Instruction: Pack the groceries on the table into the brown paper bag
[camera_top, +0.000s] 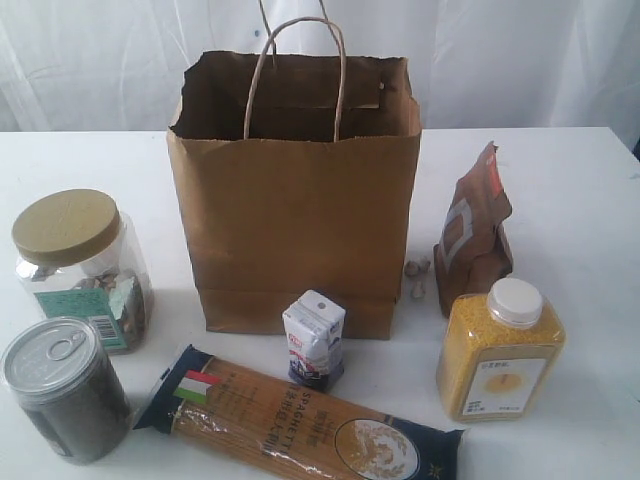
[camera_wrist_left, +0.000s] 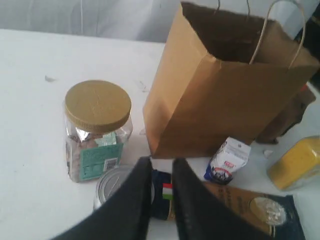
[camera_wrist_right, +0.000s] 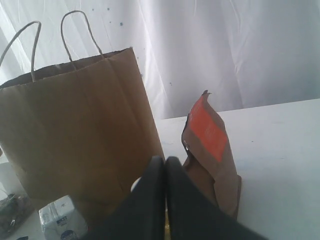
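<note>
Where room lies open: the table (camera_top: 590, 190) is bare down the right side of the frame and across the upper left; its far edge meets a white curtain (camera_top: 100, 60).
Brown paper bag (camera_top: 295, 230): upright at centre, behind the other goods, mouth open upward, loop handles standing. Only the upper inner walls show; the bottom is hidden.
Spaghetti packet (camera_top: 300, 420): flat along the bottom edge. Its long axis slants from lower left down towards lower right, with the flag end on the left and the round emblem end on the right.
Jar (camera_top: 85, 270): upright at left, olive-gold lid on, wrapped pieces inside, with a clear gap between it and the bag.
Yellow-grain bottle (camera_top: 500, 350): upright at lower right, white cap on, grain filling it to the shoulder.
Brown pouch (camera_top: 475, 240): upright at right, just behind the bottle and near the bag's right corner, ragged top uppermost.
Tin can (camera_top: 65, 390): upright at lower left, just in front of the jar, pull-tab lid sealed. Whether it touches the packet's flag end I cannot tell.
Carton (camera_top: 315, 340): upright, just in front of the bag's base and behind the packet's middle.
Left gripper (camera_wrist_left: 161, 165): above the can and the packet's flag end, fingers slightly parted, nothing between them.
Right gripper (camera_wrist_right: 165, 160): fingers pressed together, empty, with the pouch and the bag beyond it.
</note>
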